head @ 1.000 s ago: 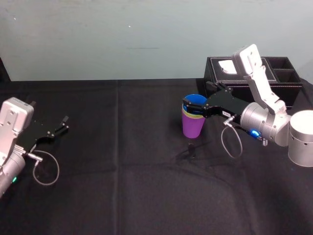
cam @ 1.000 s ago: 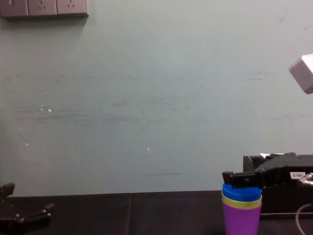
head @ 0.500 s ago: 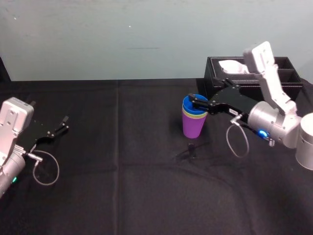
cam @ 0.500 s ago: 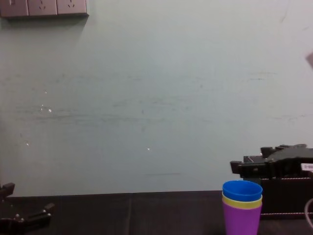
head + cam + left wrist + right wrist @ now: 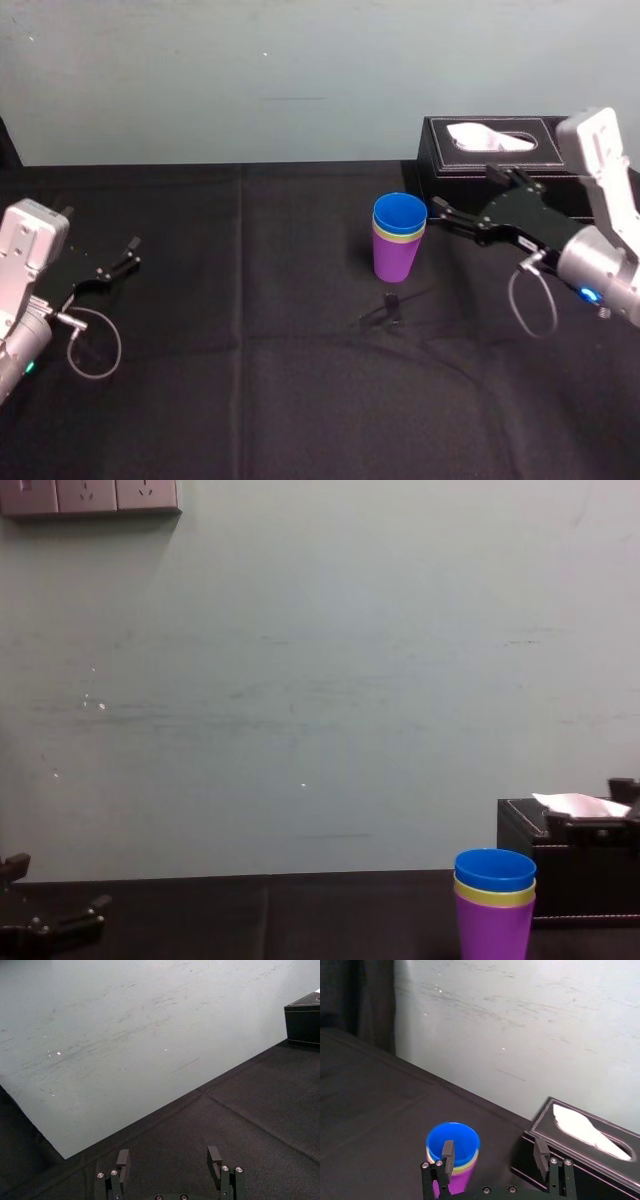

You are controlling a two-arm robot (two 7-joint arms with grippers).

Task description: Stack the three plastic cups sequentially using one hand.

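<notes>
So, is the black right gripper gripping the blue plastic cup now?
No, the open right gripper hangs beside the blue plastic cup, not touching it.

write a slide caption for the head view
Open right gripper beside blue plastic cup nested in yellow-green plastic cup in purple plastic cup; left gripper parked far left

No word, number or brand can be read on anything in these views. The wall sockets at the upper left of the chest view are too small for any marking on them to be made out
</notes>
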